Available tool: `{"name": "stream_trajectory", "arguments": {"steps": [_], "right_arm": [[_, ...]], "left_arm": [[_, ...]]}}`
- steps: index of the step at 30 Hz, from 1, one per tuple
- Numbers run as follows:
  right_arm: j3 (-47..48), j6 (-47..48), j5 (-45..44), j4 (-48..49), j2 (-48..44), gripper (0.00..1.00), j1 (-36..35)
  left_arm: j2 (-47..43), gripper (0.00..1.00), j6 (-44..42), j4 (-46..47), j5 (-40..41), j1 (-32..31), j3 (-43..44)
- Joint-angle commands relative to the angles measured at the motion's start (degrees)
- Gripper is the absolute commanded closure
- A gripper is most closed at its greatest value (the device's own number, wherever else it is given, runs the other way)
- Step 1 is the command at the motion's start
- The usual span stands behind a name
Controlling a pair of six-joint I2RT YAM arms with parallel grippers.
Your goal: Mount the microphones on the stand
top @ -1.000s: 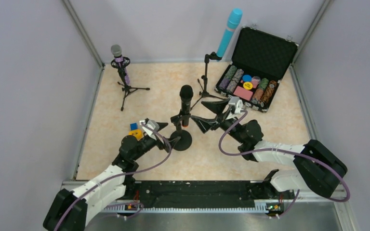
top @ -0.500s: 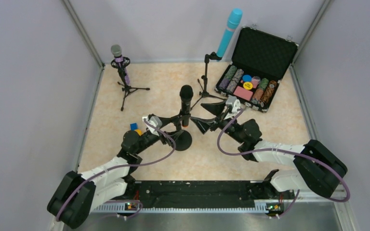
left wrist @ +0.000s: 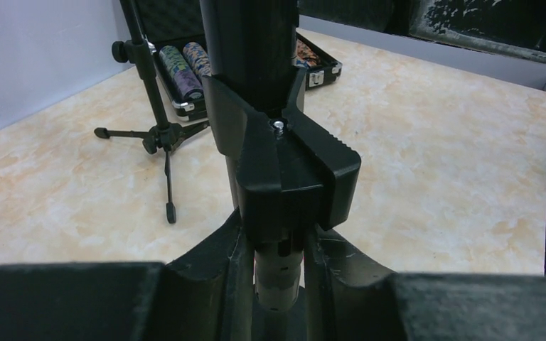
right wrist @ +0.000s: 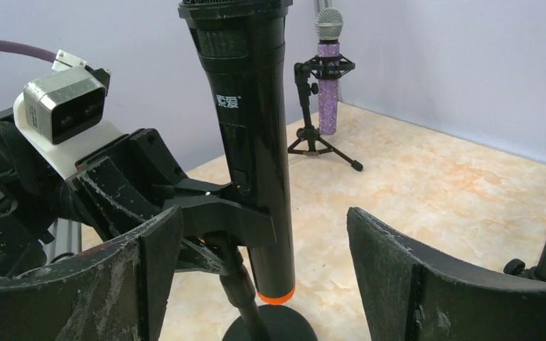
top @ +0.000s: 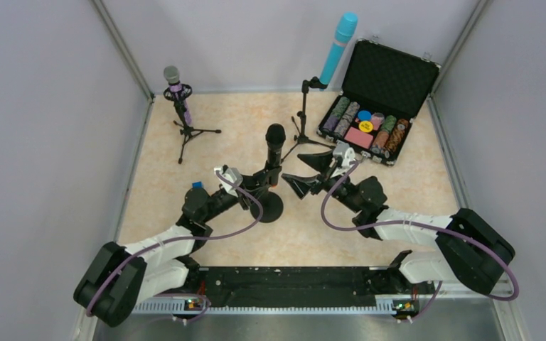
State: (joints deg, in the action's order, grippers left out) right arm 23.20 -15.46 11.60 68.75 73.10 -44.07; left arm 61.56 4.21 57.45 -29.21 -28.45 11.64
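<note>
The black microphone (top: 274, 150) with an orange end (right wrist: 276, 296) stands upright in the clip (left wrist: 284, 167) of a round-based stand (top: 270, 207) at the table's middle. My left gripper (top: 257, 187) (left wrist: 279, 273) is shut on the stand's thin post just under the clip. My right gripper (top: 300, 174) (right wrist: 259, 217) is open, just right of this microphone and not touching it. The glittery purple microphone (top: 178, 96) (right wrist: 328, 85) sits in a tripod stand at the back left. The light blue microphone (top: 338, 44) sits tilted on a tripod stand (top: 303, 114) at the back.
An open black case of poker chips (top: 370, 128) (left wrist: 183, 67) lies at the back right, next to the blue microphone's tripod (left wrist: 160, 131). A small blue block (top: 197, 185) lies beside my left arm. Grey walls close in the table on three sides.
My left gripper has moved right to the middle stand and shut on its post under the clip. The right gripper has stayed open in place.
</note>
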Motion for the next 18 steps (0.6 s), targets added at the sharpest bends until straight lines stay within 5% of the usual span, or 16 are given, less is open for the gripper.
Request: {"name": "stream_trajectory", "arguments": {"steps": [1,4,18], "right_arm": [[-0.3,1.3,-0.3,0.1,-1.9,0.17,0.2],[-1.0,2.3,0.0,-1.0,-2.5,0.17,0.2],[-5.2,11.0,4.9,-8.5,-5.1,0.18,0.2]], "left_arm": [[-0.8,0.85,-1.2,3.0,-0.1,0.1,1.7],[-1.7,1.00,-1.6,2.0,0.5,0.0,1.7],[-4.0,1.00,-0.9,4.8,-3.9,0.0,4.4]]}}
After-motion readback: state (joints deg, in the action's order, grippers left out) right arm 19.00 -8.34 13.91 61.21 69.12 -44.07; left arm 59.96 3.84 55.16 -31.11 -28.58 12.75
